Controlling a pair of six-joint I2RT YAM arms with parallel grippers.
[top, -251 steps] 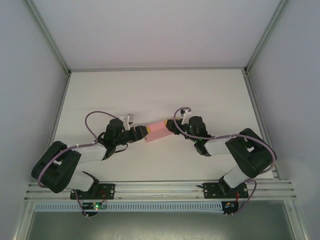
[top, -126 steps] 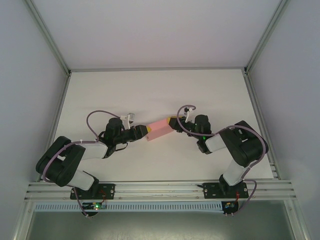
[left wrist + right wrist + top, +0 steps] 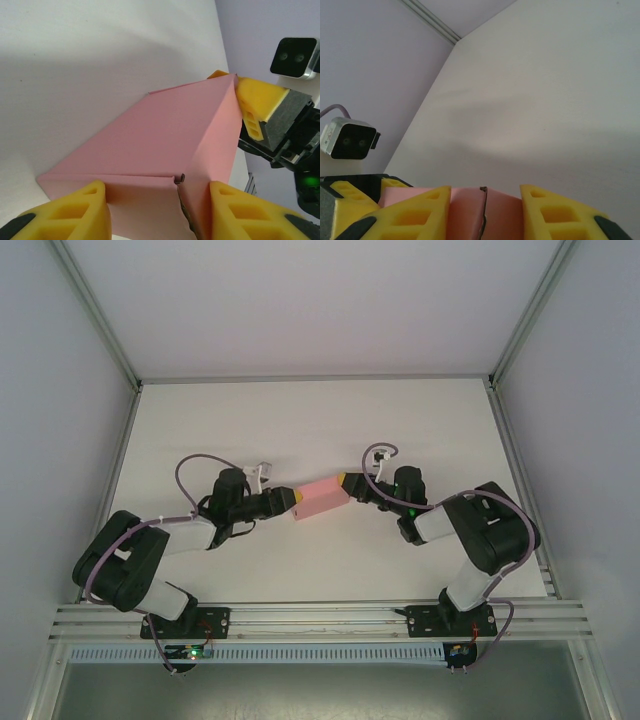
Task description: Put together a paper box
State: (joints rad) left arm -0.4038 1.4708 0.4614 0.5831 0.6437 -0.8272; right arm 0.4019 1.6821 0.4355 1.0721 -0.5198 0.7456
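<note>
At the middle of the table [image 3: 300,420], the paper box [image 3: 320,499] is held end to end, with the left gripper [image 3: 290,502] clamped on one end and the right gripper [image 3: 347,483] on the other. The step looks like closing the end flaps; next comes a square, gentle inward press that avoids buckling the card.

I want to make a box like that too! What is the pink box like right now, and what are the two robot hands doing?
paper box: folded up into a box shape, held at both ends.
left gripper: shut on one end of the paper box.
right gripper: shut on the opposite end of the paper box.
</note>
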